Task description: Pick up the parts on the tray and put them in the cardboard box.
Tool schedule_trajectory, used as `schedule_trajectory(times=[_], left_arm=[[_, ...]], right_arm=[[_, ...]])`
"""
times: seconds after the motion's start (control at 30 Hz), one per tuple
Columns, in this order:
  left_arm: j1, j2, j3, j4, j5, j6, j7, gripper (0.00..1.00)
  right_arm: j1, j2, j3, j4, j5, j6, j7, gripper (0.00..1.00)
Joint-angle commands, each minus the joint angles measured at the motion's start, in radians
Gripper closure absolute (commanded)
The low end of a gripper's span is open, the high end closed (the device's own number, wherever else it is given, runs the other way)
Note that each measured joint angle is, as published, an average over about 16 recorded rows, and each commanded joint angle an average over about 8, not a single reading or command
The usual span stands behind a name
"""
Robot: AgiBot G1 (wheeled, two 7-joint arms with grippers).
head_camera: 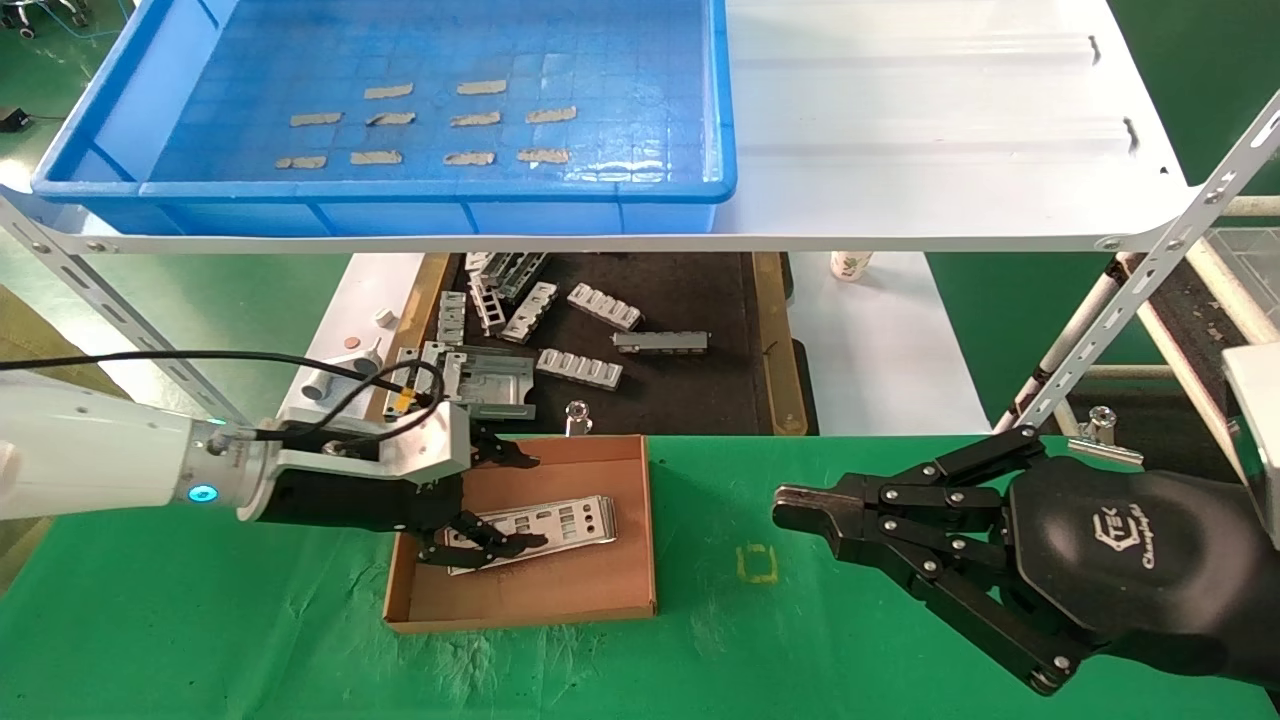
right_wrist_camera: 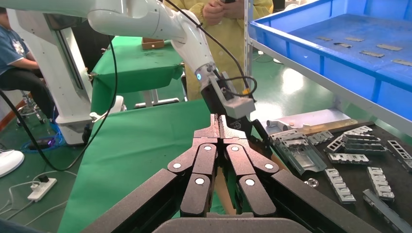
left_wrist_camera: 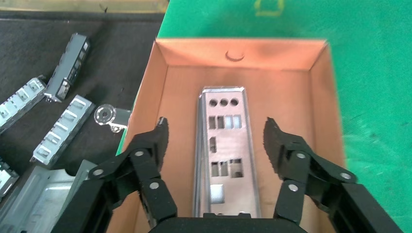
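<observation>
One part (left_wrist_camera: 224, 155) lay flat in the cardboard box (head_camera: 620, 600), between wide-spread fingers (left_wrist_camera: 160, 138) of left hand (head_camera: 487, 500). Release step, by the look. Next: lift clear. Right hand (head_camera: 790, 505) parked shut over worktop (head_camera: 850, 640); tray (head_camera: 400, 205) showed no parts.

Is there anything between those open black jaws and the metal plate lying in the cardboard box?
Nothing visible. The left gripper hangs open directly over the plate, which lies flat in the cardboard box, one jaw to each side.
</observation>
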Motion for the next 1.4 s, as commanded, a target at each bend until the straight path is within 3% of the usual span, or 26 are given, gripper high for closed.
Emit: schedule_trajectory(times=[0.03, 0.07, 0.27, 0.33, 1.4], left_arm=[[-0.008, -0.005, -0.005, 0.006, -0.009, 0.026, 0.002, 0.0], [-0.009, -0.008, -0.008, 0.006, -0.013, 0.034, 0.001, 0.0], [0.02, -0.037, -0.049, -0.055, -0.042, 0.048, -0.036, 0.0], [0.041, -0.052, -0.071, -0.095, -0.055, 0.047, -0.061, 0.0], [0.366, -0.311, -0.424, -0.759, -0.26, 0.062, -0.463, 0.0]], right_arm=[[0.0, 0.0, 0.0, 0.0, 0.0, 0.0, 0.0, 0.97], [0.0, 0.0, 0.0, 0.0, 0.0, 0.0, 0.0, 0.9], [0.0, 0.0, 0.0, 0.0, 0.0, 0.0, 0.0, 0.15], [0.0, 0.0, 0.0, 0.0, 0.0, 0.0, 0.0, 0.0], [0.0, 0.0, 0.0, 0.0, 0.0, 0.0, 0.0, 0.0]])
